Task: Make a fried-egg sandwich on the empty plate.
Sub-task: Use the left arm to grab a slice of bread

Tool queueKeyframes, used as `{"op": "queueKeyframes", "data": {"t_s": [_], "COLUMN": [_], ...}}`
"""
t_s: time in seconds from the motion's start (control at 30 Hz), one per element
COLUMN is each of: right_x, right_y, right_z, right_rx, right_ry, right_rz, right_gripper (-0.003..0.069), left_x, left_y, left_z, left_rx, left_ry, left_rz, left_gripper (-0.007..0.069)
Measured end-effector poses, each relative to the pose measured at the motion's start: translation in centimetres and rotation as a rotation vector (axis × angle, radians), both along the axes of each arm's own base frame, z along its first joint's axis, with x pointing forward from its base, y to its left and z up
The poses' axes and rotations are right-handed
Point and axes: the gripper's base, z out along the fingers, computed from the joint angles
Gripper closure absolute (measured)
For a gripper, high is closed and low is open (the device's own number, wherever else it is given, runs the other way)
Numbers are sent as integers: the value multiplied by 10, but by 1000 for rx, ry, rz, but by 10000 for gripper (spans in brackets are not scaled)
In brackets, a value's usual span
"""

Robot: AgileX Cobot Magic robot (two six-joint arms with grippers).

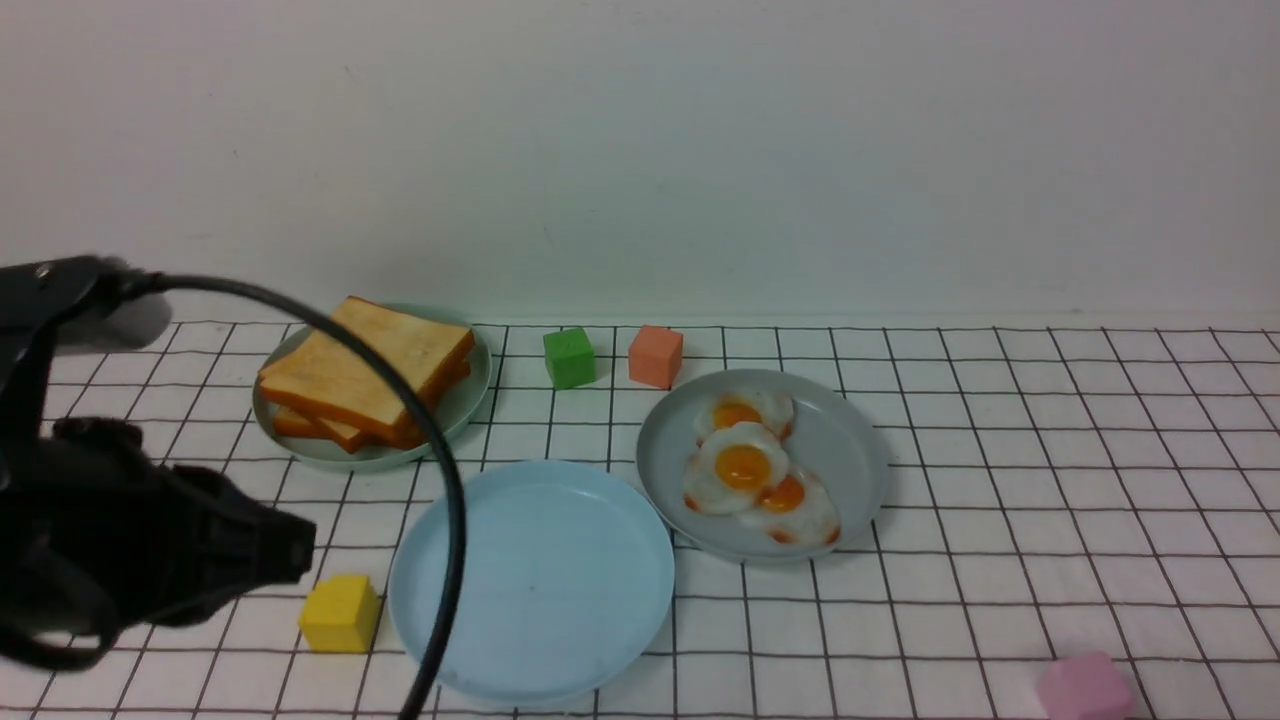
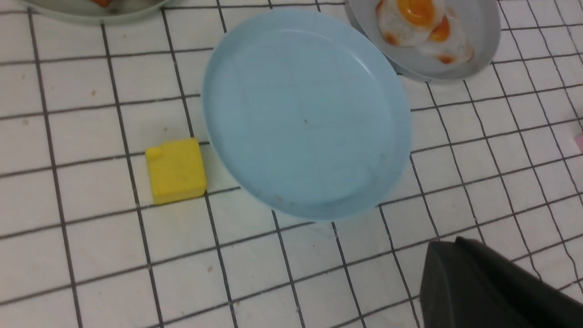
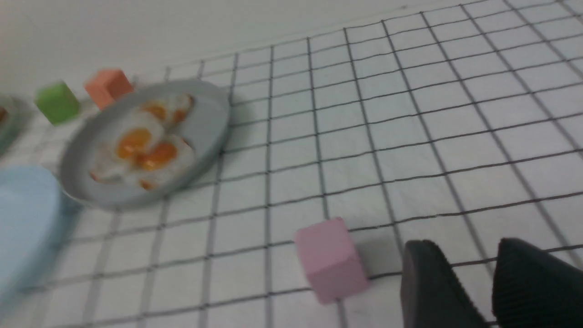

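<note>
Though near eggs; blue plate bare

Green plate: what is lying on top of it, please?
On the green plate, toast slices lie stacked, overlapping at angles. The top slice covers much of those below, so I cannot tell their exact number, nor whether anything sits between them.

No legible text, label, brand, number or sign appears in the front view or in either of the two wrist views.
</note>
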Motion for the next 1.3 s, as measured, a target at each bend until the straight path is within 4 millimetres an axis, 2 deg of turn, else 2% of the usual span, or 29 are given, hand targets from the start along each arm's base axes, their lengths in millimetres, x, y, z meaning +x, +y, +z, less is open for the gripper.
{"op": "queueKeyframes", "data": {"t_s": [0.03, 0.13, 0.23, 0.33, 0.37, 0.43, 0.53, 0.57, 0.6, 0.67, 0.77, 0.8, 0.87, 1.0, 1.07, 1.1, 1.17, 1.27, 1.3], "right_x": [0, 2, 3, 2, 0, -3, -5, -3, 0, 5, 21, 22, 31, 44, 47, 47, 48, 48, 48], "right_y": [1, 3, 1, 0, 2, 6, 14, 15, 17, 20, 27, 27, 33, 41, 43, 43, 44, 44, 44], "right_z": [0, 11, 21, 30, 40, 61, 115, 116, 137, 166, 192, 193, 206, 207, 205, 204, 204, 204, 204], "right_rx": [35, 267, 393, 458, 454, 417, 214, 196, 71, -49, -147, -148, -173, -188, -192, -192, -192, -192, -192], "right_ry": [-5, -109, -207, -243, -231, -199, -66, -24, 56, 140, 282, 287, 315, 350, 368, 371, 374, 374, 374], "right_rz": [-3, -26, -49, -52, -32, 9, 111, 122, 179, 251, 373, 378, 447, 513, 535, 535, 536, 537, 537], "right_gripper": [419, 419, 419, 420, 428, 454, 538, 544, 580, 620, 655, 655, 655, 655, 654, 654, 654, 652, 652], "left_x": [1, 29, 48, 65, 73, 83, 104, 107, 117, 133, 161, 162, 187, 223, 242, 243, 258, 271, 271], "left_y": [0, -6, -9, -10, -12, -13, -19, -20, -22, -26, -30, -30, -34, -38, -39, -39, -41, -44, -44], "left_z": [0, -7, -17, -27, -33, -35, -35, -36, -34, -29, -31, -29, -37, -53, -65, -67, -79, -94, -95], "left_rx": [1, 56, 112, 171, 189, 197, 201, 203, 211, 226, 270, 272, 300, 387, 449, 456, 500, 515, 515], "left_ry": [3, 51, 90, 118, 134, 142, 143, 147, 136, 107, 90, 81, 79, 63, 48, 52, 38, 22, 24], "left_rz": [0, 0, -7, -14, -11, -5, -1, 0, -1, -3, -6, -6, 10, 19, 9, 7, -3, -14, -15], "left_gripper": [631, 631, 631, 631, 633, 638, 638, 638, 638, 638, 638, 638, 638, 615, 548, 541, 447, 326, 318]}}
